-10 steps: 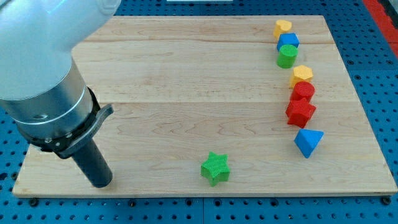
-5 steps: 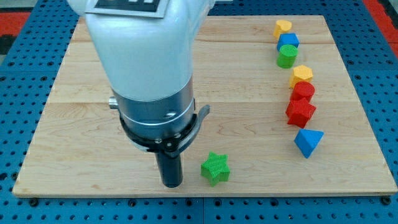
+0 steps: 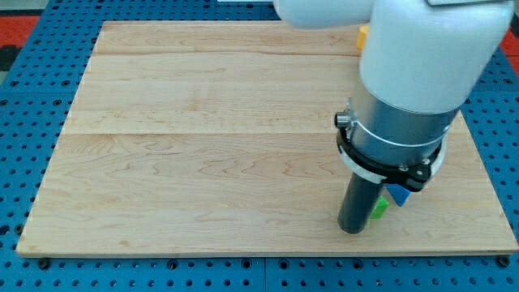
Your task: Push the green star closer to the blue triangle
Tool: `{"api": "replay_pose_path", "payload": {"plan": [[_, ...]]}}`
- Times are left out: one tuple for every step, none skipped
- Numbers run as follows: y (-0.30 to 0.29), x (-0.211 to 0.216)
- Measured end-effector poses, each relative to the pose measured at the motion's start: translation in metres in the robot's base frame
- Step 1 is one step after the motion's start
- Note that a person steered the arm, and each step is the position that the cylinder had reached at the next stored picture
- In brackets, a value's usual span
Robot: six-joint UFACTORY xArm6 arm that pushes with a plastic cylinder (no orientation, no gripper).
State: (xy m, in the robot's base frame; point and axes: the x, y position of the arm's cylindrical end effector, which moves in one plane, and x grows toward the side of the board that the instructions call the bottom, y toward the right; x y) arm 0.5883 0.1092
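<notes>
My tip point(image 3: 353, 229) rests on the wooden board point(image 3: 203, 146) near the view's bottom right, touching the green star point(image 3: 379, 208) on its left side, so that it bears toward the blue triangle point(image 3: 397, 195) just beyond. Both blocks are mostly hidden behind the arm point(image 3: 405, 89). The rod has no fingers and holds nothing.

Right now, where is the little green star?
Near the view's bottom right, the green star peeks out beside my tip, just left of the blue triangle.
</notes>
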Motion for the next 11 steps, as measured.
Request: {"api": "replay_pose_path", "payload": {"plan": [[-0.005, 0.001], [-0.063, -0.001], [-0.068, -0.017], [-0.068, -0.026], [-0.068, -0.031], [-0.069, -0.031], [-0.057, -0.031], [-0.014, -0.031], [0.003, -0.031], [0.018, -0.027], [0.034, -0.012]]}}
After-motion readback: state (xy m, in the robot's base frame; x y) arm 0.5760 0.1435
